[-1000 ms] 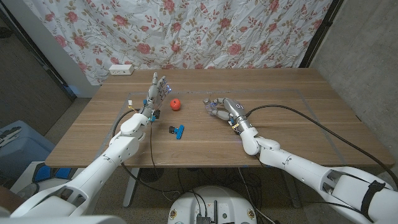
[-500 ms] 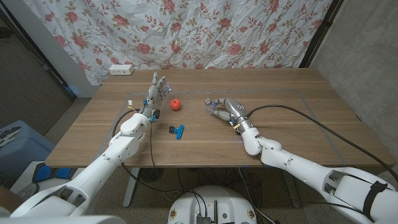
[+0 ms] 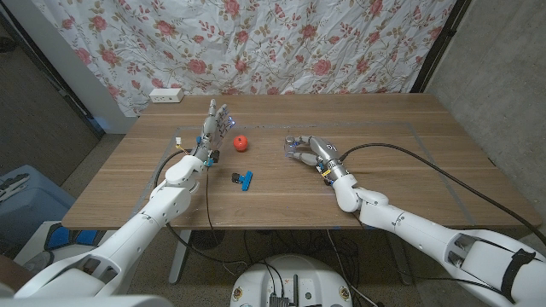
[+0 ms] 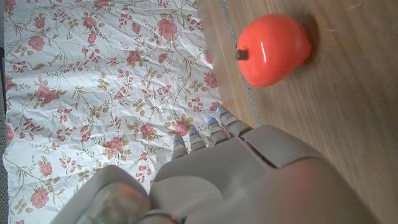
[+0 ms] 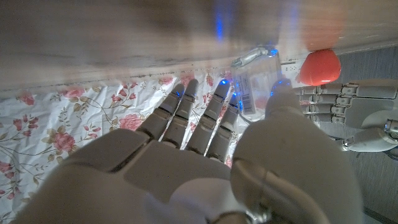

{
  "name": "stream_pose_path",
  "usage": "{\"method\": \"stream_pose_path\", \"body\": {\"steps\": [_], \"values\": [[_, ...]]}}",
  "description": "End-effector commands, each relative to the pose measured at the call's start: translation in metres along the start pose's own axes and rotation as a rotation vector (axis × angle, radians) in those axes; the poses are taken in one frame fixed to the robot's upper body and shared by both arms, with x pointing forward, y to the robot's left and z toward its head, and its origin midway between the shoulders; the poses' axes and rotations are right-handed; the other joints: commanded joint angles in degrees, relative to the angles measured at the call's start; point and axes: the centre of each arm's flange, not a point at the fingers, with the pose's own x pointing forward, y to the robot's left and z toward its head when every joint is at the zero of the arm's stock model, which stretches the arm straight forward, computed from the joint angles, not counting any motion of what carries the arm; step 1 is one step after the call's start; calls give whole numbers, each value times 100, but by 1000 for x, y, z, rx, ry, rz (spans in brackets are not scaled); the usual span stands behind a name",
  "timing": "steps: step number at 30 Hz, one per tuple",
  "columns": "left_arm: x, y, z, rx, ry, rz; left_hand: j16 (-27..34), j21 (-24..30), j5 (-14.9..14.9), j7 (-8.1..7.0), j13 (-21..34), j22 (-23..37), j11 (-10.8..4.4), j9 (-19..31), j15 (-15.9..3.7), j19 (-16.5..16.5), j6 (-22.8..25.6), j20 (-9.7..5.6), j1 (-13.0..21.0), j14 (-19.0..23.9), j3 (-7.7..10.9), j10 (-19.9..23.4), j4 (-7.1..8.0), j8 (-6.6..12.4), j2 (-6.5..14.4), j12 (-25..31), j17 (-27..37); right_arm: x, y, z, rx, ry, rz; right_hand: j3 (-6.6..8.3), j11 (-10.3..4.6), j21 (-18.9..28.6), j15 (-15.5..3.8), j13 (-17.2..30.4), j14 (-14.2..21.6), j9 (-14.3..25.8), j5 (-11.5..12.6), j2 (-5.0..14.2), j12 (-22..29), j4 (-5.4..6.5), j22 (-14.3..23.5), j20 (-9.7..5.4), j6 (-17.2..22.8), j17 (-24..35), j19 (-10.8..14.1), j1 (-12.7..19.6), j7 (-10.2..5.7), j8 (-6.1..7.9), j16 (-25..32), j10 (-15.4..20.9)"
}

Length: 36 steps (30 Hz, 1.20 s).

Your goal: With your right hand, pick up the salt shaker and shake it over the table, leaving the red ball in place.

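Right hand [image 3: 309, 150] is above the wooden table [image 3: 409, 153], right of the round red ball [image 3: 242, 142], and its fingers are closed around the small clear salt shaker with a white label [image 5: 258, 87] (the thumb presses its side). Left hand [image 3: 214, 124] stands upright just left of the ball, fingers apart, holding nothing. Near the front lies a small blue and black clip [image 3: 244, 179].
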Motion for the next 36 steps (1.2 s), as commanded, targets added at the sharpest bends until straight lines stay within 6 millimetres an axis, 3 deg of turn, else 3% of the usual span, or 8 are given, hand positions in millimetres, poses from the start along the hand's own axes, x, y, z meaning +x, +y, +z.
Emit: {"method": "stream_pose_path", "body": {"steps": [1,20,36], "values": [[0,0,0,1,0,-4,29,26,38,-37,21,28,-34,35,-605,48,8,-135,-2,13,-6,13,28,25,580,21,35,6,-5,-1,5,1,19,-25,13,-23,-767,-15,-62,21,28,-56,-3,5,28,67,-78,16,-6,-109,15,-56,-29,-92],[0,0,0,1,0,-4,29,25,39,-43,21,27,-33,35,-599,47,4,-135,-2,12,-5,14,28,24,581,21,35,13,-7,-1,43,-14,62,-182,352,-73,-469,-118,-401,30,86,-272,-37,58,20,271,-941,-23,-242,-499,214,-538,-266,-833],[0,0,0,1,0,-4,28,26,39,-40,21,27,-26,35,-602,50,12,-136,-2,9,-5,12,28,27,580,21,35,15,-16,-4,98,-61,86,-465,704,-119,-35,-242,-943,28,187,-500,-44,267,12,474,-1704,-61,-706,-1302,400,-1036,-612,-1695]]}}
